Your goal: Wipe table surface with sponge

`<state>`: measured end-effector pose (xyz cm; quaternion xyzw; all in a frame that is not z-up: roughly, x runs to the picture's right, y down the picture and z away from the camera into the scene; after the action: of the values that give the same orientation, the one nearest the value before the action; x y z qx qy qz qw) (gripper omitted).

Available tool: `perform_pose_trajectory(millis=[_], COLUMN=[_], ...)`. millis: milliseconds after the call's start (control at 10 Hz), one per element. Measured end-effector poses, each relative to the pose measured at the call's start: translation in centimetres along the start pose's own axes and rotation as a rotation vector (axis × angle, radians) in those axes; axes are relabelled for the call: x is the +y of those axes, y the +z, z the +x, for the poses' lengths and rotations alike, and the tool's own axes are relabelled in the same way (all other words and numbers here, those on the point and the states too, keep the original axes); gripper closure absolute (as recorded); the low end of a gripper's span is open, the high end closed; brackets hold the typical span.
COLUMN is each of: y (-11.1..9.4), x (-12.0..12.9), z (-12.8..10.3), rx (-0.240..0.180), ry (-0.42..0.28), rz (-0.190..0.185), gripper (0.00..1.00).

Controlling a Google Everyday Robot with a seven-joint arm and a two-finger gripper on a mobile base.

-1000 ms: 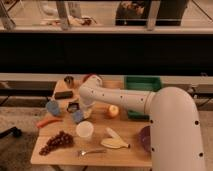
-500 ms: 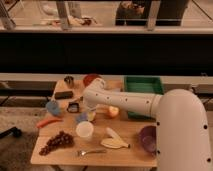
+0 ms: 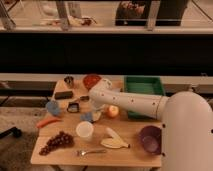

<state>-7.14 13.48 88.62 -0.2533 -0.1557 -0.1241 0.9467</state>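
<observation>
Subject: the table [image 3: 127,154] and the wiping job.

1. The white arm [image 3: 135,102] is reaching in from the right, across the middle of the table. It is bending down near the centre-left, so that the gripper [image 3: 95,114] is pointing at the wood there.
2. The gripper is sitting low, just left of the orange fruit [image 3: 113,111] and behind the white cup [image 3: 84,130]. Its jaws are drawn fully together, a narrow setting.
3. The sponge [image 3: 87,117], a small light-blue block, is lying on the table right at the gripper's tip, on its left side. Whether the sponge is being pinched or merely touched is not showing clearly. The low, downward pose suits pressing it flat for a stroke.
4. The table is looking crowded.
   - Grapes [image 3: 57,141], a carrot [image 3: 48,121] and a darker blue lump [image 3: 52,107] are lying to the left.
   - A banana [image 3: 114,140] and a purple bowl [image 3: 150,139] are lying in front and to the right.
   - The green tray [image 3: 144,80] is standing at the back right.
5. Judgement: the wiping is looking at or near its start. Any stroke is going to be short, since the cup and fruit are hemming in the sponge. A wide sweep is risking a knock to either.
</observation>
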Motion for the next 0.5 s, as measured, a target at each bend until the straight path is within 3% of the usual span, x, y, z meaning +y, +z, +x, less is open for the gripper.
perform_pose_trajectory(millis=[500], y=[0.56], x=[-1.25], z=[1.34], rx=[0.021], ry=[0.026], rz=[-0.005], gripper=[1.0])
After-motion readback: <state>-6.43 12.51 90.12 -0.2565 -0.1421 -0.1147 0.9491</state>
